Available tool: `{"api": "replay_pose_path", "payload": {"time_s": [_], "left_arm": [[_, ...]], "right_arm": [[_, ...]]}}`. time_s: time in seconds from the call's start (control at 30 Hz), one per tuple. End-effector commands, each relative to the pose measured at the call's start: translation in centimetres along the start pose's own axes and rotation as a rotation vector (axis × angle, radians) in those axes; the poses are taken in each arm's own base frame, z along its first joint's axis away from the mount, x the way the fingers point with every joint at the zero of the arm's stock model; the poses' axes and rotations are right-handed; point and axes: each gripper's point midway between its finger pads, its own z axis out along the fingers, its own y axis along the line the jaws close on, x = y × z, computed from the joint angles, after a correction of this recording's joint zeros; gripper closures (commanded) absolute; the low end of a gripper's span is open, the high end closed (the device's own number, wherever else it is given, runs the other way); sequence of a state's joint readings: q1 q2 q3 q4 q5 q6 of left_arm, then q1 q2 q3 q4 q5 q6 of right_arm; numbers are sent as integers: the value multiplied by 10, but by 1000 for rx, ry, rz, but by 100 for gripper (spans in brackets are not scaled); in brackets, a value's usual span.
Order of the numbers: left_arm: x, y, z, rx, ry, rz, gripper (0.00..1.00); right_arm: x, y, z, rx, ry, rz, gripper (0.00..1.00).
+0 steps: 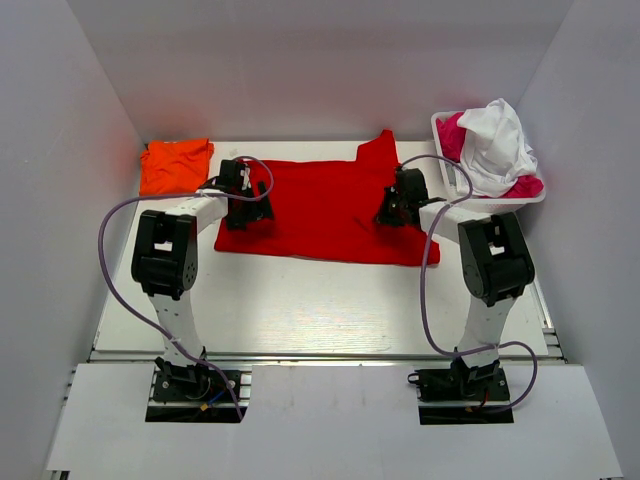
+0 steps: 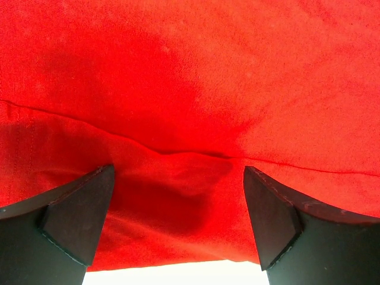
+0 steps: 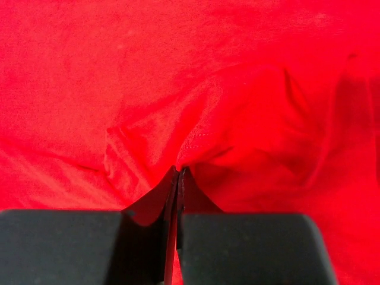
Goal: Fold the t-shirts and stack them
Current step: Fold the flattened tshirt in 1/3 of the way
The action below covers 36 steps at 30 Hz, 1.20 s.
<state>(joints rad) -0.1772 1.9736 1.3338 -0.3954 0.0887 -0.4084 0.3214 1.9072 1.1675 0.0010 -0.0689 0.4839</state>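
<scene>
Done, I judge: orange shirt (image 1: 175, 165) lies folded at far left corner. Left: red shirt (image 1: 320, 215) to finish folding, then stack. It lies spread mid-table, mostly flat, one sleeve poking out at far side. My left gripper (image 2: 178, 217) gapes wide over its left edge, holding nothing. My right gripper (image 3: 178, 178) pinches bunched cloth at its right side.

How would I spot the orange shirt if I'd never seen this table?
On the white table, look to the far left corner. There lies the orange t-shirt, folded small. Unlike the red t-shirt spread wide mid-table, it is a small, neat bundle.
</scene>
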Motion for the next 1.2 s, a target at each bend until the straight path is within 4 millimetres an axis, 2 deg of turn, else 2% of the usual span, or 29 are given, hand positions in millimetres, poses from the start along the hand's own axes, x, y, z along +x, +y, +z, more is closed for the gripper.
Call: {"api": "replay_pose_path", "payload": {"time_s": [0.0, 0.17, 0.23, 0.27, 0.4, 0.43, 0.47, 0.5, 0.57, 0.6, 0.63, 0.73, 0.9, 0.97, 1.13, 1.17], "left_arm": [[20, 16, 10, -60, 71, -1, 0], [20, 16, 10, -60, 71, -1, 0], [20, 16, 10, -60, 71, -1, 0], [20, 16, 10, -60, 71, -1, 0], [25, 19, 12, -67, 88, 7, 0], [25, 19, 12, -67, 88, 7, 0], [25, 19, 12, -67, 88, 7, 0], [21, 17, 12, -63, 80, 8, 0], [23, 18, 14, -67, 88, 7, 0], [24, 18, 14, -67, 88, 7, 0], [23, 20, 15, -75, 85, 8, 0], [25, 21, 14, -78, 94, 16, 0], [24, 21, 16, -78, 94, 16, 0], [24, 21, 16, -78, 94, 25, 0], [29, 23, 18, -85, 111, 24, 0], [29, 24, 18, -84, 111, 33, 0]], "right_arm": [[-17, 1, 1, 33, -35, 11, 100], [-31, 6, 1, 37, -59, -13, 100], [-31, 6, 4, 38, -49, -27, 100], [-41, 10, 3, 30, -66, -33, 100], [-49, 12, 6, 34, -71, -45, 100], [-58, 17, 6, 26, -85, -51, 100], [-61, 13, 8, 54, -95, -62, 100], [-58, 11, 11, 60, -81, -66, 100], [-67, 16, 14, 41, -94, -77, 100], [-62, 18, 19, 19, -67, -79, 100], [-68, 26, 22, -1, -74, -81, 100], [-75, 27, 31, -6, -82, -101, 100], [-87, 23, 45, 20, -104, -157, 100], [-91, 15, 53, 58, -109, -164, 100], [-111, 19, 62, 38, -134, -306, 100], [-108, 18, 63, 44, -118, -351, 100]]}}
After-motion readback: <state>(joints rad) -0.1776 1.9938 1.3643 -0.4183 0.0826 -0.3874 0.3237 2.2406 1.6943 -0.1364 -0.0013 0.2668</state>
